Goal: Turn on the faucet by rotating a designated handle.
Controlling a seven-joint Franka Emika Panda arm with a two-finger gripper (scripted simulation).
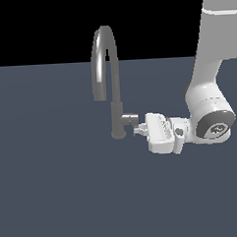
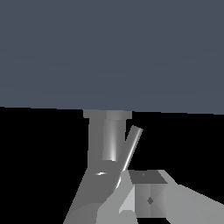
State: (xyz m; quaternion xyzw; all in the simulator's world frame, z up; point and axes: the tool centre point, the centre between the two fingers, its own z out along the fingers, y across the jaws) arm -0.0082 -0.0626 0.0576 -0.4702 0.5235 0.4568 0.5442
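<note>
The faucet (image 1: 116, 110) is a tall grey gooseneck tap standing on the dark floor, its arched spout curving toward the exterior view's left. A stubby side cylinder (image 1: 130, 119) sticks out of its body toward the exterior view's right. My gripper (image 1: 139, 130) lies level right at that cylinder, fingertips just below its end. In the wrist view the handle (image 2: 131, 148), a thin grey lever, slants beside the faucet body (image 2: 109, 140). One blocky finger (image 2: 148, 197) sits at the lever's near end. I see nothing clamped, and the gap between the fingers is not visible.
The white arm (image 1: 208, 101) comes down from the exterior view's upper right. The dark grey floor (image 1: 60, 192) spreads flat around the tap, with no other objects in sight.
</note>
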